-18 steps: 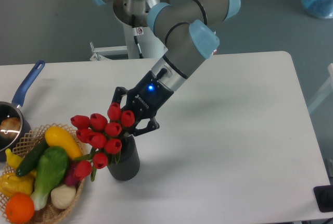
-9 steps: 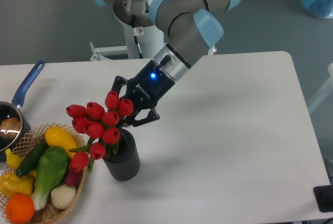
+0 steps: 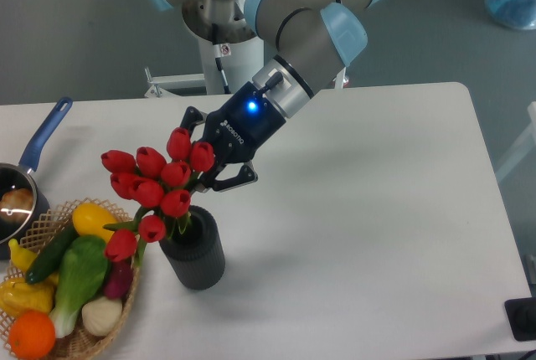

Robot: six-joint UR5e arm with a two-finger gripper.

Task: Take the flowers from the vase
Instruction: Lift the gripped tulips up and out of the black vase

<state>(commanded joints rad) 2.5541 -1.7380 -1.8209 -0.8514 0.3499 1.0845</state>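
Observation:
The flowers (image 3: 155, 186), a bunch of red tulip buds on green stems, lean to the left above the vase (image 3: 195, 252), a short dark ribbed cylinder standing on the white table. Their stem ends still reach down to the vase's mouth. My gripper (image 3: 206, 167) comes in from the upper right and is shut on the flowers just behind the buds; the buds hide part of its fingers.
A wicker basket (image 3: 105, 333) of produce, with a yellow squash, green vegetables and an orange, sits right beside the vase at the lower left. A blue-handled saucepan (image 3: 33, 159) lies at the left edge. The arm's base stands behind the table.
The gripper has risen and shifted slightly up and left with the flowers in it. The bunch now stands higher out of the vase. The vase has stayed put.

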